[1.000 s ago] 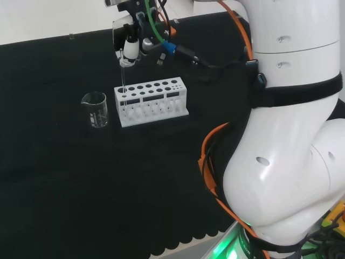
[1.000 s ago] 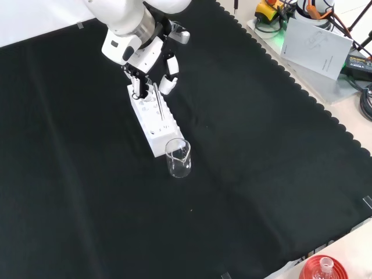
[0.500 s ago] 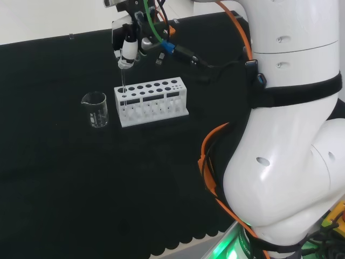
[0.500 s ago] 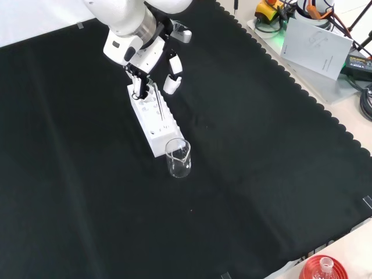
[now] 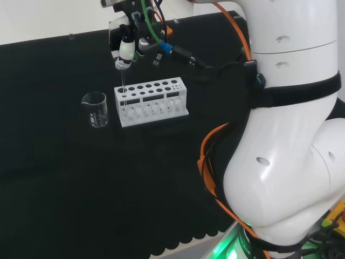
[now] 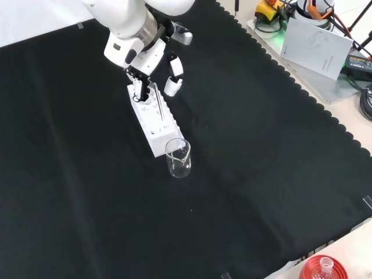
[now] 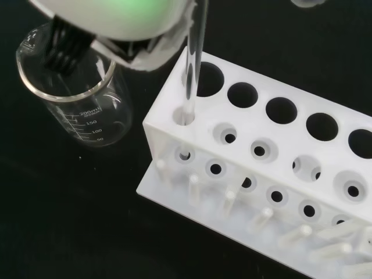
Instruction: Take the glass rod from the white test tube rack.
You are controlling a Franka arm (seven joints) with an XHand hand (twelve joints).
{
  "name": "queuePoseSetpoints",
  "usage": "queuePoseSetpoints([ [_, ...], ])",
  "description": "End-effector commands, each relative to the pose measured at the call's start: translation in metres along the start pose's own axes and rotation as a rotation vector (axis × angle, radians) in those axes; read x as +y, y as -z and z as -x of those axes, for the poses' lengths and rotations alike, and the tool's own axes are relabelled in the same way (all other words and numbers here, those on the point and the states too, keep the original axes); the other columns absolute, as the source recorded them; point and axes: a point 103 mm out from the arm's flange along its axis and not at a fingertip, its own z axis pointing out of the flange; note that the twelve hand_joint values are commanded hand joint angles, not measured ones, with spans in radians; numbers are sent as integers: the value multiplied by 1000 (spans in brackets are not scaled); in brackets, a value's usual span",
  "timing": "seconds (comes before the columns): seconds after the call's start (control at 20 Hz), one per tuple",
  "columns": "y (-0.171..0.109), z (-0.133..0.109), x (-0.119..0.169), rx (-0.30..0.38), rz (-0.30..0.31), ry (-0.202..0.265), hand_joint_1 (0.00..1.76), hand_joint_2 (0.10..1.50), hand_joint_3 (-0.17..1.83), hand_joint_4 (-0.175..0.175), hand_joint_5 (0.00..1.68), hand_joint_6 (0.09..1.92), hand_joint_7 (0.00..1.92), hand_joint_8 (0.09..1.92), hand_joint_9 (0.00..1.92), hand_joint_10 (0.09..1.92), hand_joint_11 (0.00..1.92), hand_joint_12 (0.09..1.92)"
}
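The white test tube rack [image 5: 151,102] stands mid-cloth with its end by a clear beaker [image 5: 95,109]. A thin glass rod [image 5: 123,85] rises upright from the rack's end hole nearest the beaker. The hand [image 5: 126,45] is above the rack, open around the rod's top. In the front view the hand [image 6: 149,53] hangs over the rack [image 6: 154,122], with the rod [image 6: 157,102] below it and the beaker [image 6: 178,158] just in front. The wrist view shows the rod [image 7: 193,52] with its lower end inside the corner hole of the rack [image 7: 273,174], next to the beaker [image 7: 75,99].
The arm's white links [image 5: 291,135] stand at the head view's right. A red ribbed stand with a flask [image 6: 324,269] sits at the front view's bottom right. Papers and gear [image 6: 318,40] lie beyond the cloth's scalloped edge.
The hand has moved a little sideways at the same height, with the rod still in its hole. Rack and beaker have stayed put.
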Motion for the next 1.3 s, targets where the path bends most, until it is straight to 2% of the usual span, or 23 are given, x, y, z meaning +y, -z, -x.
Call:
queuePoseSetpoints([
  [0.05, -1, 0, 1, -5, 2, 9, 1066, 553, 812, -175, 789, 911, 1043, 775, 1301, 504, 1302, 991],
  [0.35, 0, 2, 0, -6, 25, 17, 1138, 594, 805, -175, 897, 830, 1147, 700, 1376, 443, 1382, 920],
  [0.5, 1, 2, -1, -7, 40, 19, 1162, 866, 408, -175, 1015, 918, 1200, 663, 1423, 395, 1418, 891],
  [0.65, 3, 1, -2, -5, 60, 21, 1168, 956, 252, -175, 1041, 918, 1250, 638, 1475, 355, 1457, 867],
  [0.9, 6, 0, -7, -8, 83, 20, 1171, 956, 252, -175, 1054, 911, 1313, 607, 1539, 305, 1516, 815],
  [1.3, 18, -3, -20, -12, 107, 16, 1173, 899, 360, -175, 1064, 917, 1353, 572, 1599, 228, 1565, 756],
])
